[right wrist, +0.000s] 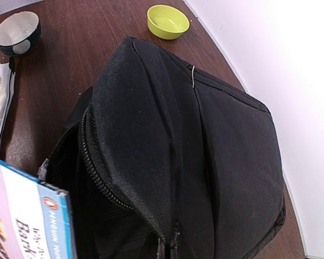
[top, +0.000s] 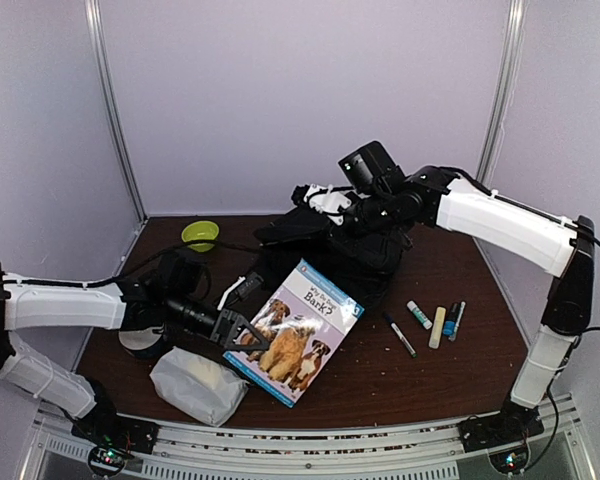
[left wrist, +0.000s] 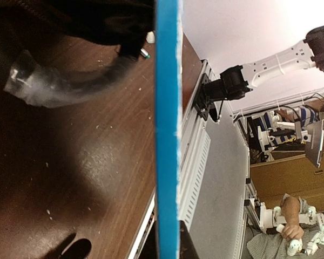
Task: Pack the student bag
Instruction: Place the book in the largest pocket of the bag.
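The student bag is a big black backpack lying at the back centre, its main zipper open. My right gripper is shut on the bag's fabric at the opening, and the pinch shows at the bottom of the right wrist view. My left gripper is shut on a picture book about dogs, held tilted with its far corner at the bag's mouth. In the left wrist view the book shows edge-on as a blue strip between my fingers.
A green bowl stands at the back left. A dark bowl with a white inside sits near a white pouch at the front left. Several markers and a pen lie to the right of the book.
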Robot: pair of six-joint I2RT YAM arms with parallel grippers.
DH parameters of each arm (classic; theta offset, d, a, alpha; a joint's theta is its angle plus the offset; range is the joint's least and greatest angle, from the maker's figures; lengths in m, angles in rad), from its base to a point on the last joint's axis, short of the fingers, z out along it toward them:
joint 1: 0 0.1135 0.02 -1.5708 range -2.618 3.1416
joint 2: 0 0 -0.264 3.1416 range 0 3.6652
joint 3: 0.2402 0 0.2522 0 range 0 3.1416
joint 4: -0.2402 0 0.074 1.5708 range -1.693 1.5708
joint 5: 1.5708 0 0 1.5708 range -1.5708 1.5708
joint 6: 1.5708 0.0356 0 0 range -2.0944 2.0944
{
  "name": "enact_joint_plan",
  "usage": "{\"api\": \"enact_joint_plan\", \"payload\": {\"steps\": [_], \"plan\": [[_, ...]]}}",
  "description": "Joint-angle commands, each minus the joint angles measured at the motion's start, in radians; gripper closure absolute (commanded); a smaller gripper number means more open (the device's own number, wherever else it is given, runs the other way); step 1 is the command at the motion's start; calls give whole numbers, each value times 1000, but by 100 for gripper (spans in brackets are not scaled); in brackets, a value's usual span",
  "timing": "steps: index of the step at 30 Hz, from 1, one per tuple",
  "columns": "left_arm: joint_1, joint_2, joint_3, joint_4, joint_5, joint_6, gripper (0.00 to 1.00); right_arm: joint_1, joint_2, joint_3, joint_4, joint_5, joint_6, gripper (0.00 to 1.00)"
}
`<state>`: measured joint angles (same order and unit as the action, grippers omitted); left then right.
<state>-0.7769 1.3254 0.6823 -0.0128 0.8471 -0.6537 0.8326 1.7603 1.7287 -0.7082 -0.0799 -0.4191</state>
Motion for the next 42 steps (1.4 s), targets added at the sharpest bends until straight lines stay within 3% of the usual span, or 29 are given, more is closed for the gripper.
{"api": "enact_joint_plan", "payload": {"steps": [1,9,15,20,25,31,42], "plan": [[-6,110,7,314,-15,-99,100,1,-85,-33,85,-44,-10,100],[-5,332,74,540,-32,-306,100,8,-127,-117,92,-221,-54,100],[24,366,63,711,-92,-457,100,32,-129,-167,107,-255,-68,100],[40,443,164,544,-140,-403,100,32,-133,-171,96,-298,-86,100],[40,494,204,513,-145,-399,100,30,-142,-181,101,-284,-99,100],[39,371,145,367,-216,-312,71,23,-135,-180,111,-250,-102,100],[26,112,102,-160,-453,-66,53,-1,-132,-201,130,-248,-97,100]]}}
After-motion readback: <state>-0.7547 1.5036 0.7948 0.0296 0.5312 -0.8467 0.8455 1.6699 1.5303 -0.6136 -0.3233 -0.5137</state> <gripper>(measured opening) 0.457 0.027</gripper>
